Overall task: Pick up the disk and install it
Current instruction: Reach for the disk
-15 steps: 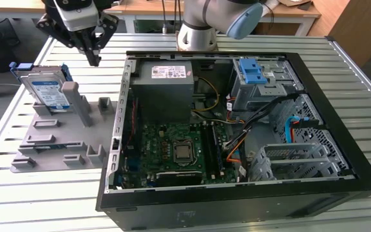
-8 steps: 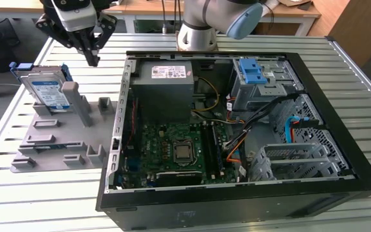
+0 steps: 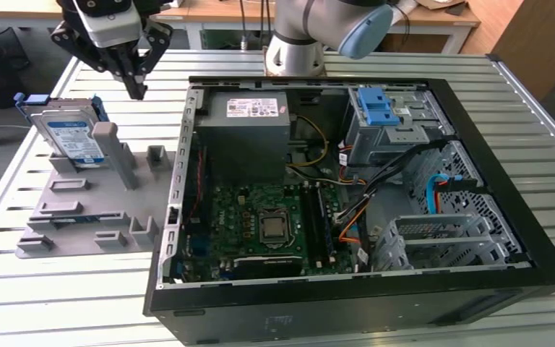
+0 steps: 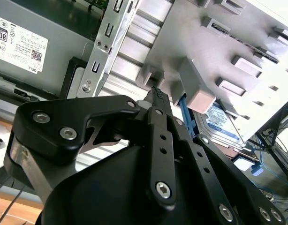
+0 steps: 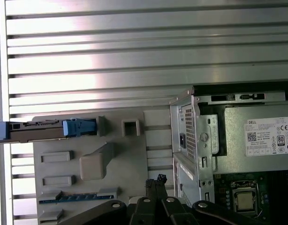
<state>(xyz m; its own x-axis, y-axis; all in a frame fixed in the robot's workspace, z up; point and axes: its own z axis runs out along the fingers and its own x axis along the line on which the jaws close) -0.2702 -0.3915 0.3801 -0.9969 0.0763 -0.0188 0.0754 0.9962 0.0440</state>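
Note:
The disk [image 3: 70, 137] stands upright on its edge in a slot of the grey holder plate [image 3: 84, 210], at the exterior view's left; its white-and-blue label and blue carrier frame show. It appears edge-on in the first wrist view [image 5: 36, 131] and partly behind a grey post in the second wrist view [image 4: 223, 124]. My gripper [image 3: 136, 88] hangs above the table, up and to the exterior view's right of the disk, apart from it. Its black fingertips [image 5: 155, 180] are pressed together with nothing between them, as the gripper [image 4: 157, 93] also shows in the second wrist view.
An open black computer case [image 3: 509, 181] lies at the exterior view's right, with a motherboard [image 3: 268, 224], a power supply [image 3: 254, 119] and a grey drive bay [image 3: 403, 134] topped by a blue latch [image 3: 379, 108]. Grey posts [image 3: 107, 148] rise from the holder plate. Slatted metal table [image 3: 66, 303] all around.

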